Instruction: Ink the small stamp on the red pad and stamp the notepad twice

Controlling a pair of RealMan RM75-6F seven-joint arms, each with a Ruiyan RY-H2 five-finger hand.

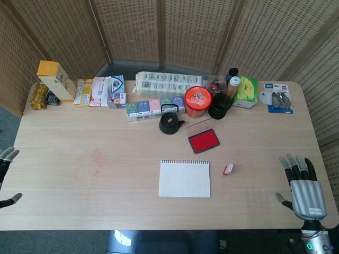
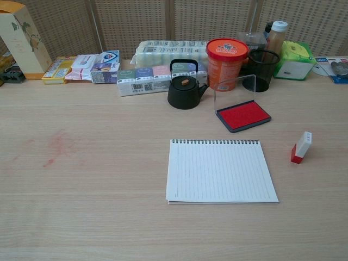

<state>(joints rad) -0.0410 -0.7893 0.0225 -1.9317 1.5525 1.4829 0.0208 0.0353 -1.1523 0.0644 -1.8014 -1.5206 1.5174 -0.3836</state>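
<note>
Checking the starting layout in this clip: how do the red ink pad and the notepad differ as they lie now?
The red ink pad is small, dark-framed and bright red, with its clear lid standing open; the notepad is larger, white, lined and spiral-bound along its far edge. The ink pad lies skewed and farther back; the notepad lies nearly square, nearer the robot. Both lie flat, untouched by either hand.

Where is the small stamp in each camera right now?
Head view: small stamp lies right of the notepad, below the red pad.
Chest view: it stands upright near the right edge, right of the notepad.
Shared landmark: the red pad.
</note>
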